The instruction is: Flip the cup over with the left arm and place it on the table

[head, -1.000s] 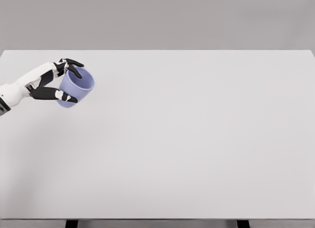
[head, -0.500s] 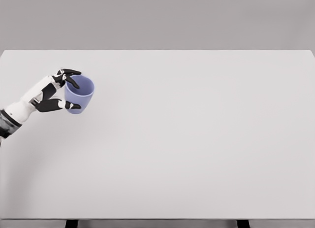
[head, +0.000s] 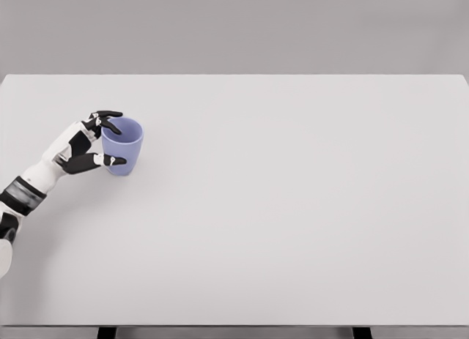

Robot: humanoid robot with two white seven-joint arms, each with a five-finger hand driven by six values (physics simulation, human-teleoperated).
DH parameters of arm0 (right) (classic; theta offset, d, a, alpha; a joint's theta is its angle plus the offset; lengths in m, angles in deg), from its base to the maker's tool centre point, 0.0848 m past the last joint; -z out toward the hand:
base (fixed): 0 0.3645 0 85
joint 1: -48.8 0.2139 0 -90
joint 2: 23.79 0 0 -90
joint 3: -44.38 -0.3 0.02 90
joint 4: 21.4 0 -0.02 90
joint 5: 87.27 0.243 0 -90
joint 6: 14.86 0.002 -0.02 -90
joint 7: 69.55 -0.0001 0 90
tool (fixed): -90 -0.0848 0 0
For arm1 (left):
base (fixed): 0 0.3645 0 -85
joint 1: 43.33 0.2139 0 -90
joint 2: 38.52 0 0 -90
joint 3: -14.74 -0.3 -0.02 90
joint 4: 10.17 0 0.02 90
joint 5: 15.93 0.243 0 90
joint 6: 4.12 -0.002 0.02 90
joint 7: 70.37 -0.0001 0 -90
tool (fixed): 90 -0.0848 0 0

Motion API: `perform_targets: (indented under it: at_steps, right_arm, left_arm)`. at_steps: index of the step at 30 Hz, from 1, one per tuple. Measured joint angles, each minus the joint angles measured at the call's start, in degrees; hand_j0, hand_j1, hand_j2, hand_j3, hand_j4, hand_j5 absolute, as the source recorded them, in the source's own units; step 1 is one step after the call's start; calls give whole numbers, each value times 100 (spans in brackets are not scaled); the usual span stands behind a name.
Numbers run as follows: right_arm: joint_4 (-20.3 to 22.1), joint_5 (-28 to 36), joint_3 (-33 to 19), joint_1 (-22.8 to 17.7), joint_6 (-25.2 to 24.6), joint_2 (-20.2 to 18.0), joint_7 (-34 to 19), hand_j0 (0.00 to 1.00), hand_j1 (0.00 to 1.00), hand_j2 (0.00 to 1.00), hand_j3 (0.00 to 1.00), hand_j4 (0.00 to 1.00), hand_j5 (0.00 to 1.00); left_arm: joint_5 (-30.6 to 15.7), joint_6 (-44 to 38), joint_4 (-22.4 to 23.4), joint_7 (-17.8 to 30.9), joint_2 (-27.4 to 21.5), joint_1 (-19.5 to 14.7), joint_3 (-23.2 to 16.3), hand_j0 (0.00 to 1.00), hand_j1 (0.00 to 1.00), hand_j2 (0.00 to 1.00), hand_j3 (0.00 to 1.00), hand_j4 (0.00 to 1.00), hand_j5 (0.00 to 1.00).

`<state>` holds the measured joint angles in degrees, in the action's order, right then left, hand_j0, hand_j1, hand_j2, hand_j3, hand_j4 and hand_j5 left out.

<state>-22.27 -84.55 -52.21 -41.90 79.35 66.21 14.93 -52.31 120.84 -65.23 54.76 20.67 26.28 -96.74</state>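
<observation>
Cup (head: 123,145) is being clamped sidewise by left hand (head: 91,145), upright near table (head: 293,207) left edge; likely light, rigid, slippery.

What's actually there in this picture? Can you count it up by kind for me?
Blue cup: 1
White table: 1
Robot left hand, gripping the cup: 1
Total: 3
</observation>
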Motion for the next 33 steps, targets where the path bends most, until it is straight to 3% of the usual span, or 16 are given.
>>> perform_targets:
  at_steps: [12, 21, 33]
  right_arm:
    - [0, 0, 0, 0, 0, 0, 0, 100, 100, 100, 100, 100, 100]
    - [0, 0, 0, 0, 0, 0, 0, 100, 100, 100, 100, 100, 100]
    - [0, 0, 0, 0, 0, 0, 0, 100, 100, 100, 100, 100, 100]
  left_arm:
    - [5, 0, -35, -2, 18, 0, 94, 47, 47, 47, 47, 47, 47]
    - [66, 6, -5, -9, 38, 0, 122, 68, 68, 68, 68, 68, 68]
    - [84, 8, -1, -12, 42, 0, 123, 79, 79, 79, 79, 79, 79]
